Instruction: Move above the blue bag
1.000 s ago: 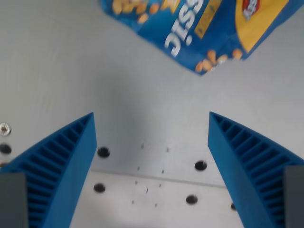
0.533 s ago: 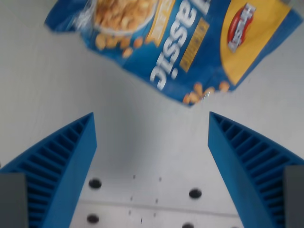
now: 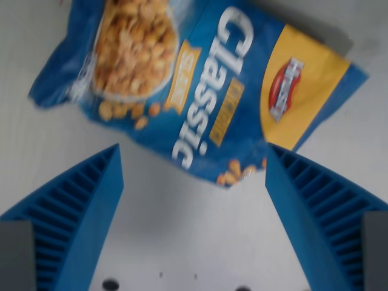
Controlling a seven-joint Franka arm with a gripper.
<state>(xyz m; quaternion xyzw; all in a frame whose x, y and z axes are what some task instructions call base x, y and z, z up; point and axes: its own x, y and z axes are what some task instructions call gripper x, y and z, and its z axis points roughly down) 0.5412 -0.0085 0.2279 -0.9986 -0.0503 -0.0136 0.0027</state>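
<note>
above a pale table point(image 3: 54, 145), the gripper point(image 3: 194, 176) hangs with its blue ribbed fingers point(image 3: 79, 212) spread wide and nothing between them.

the blue bag point(image 3: 200, 91) lies flat in the upper half of the wrist view, printed "classic", with a picture of snack pieces toward the wrist view's left and a yellow panel with a red logo toward the wrist view's right; its lower corner just reaches the gap between the fingertips, while most of it sits beyond them. judging from this, the gripper is only over the bag's near edge, so the step is partly done. to finish it well, the arm should travel level toward the top of the view until the lettering sits midway between the fingers, holding height and leaving the jaws apart so nothing brushes the crinkled film.
</note>
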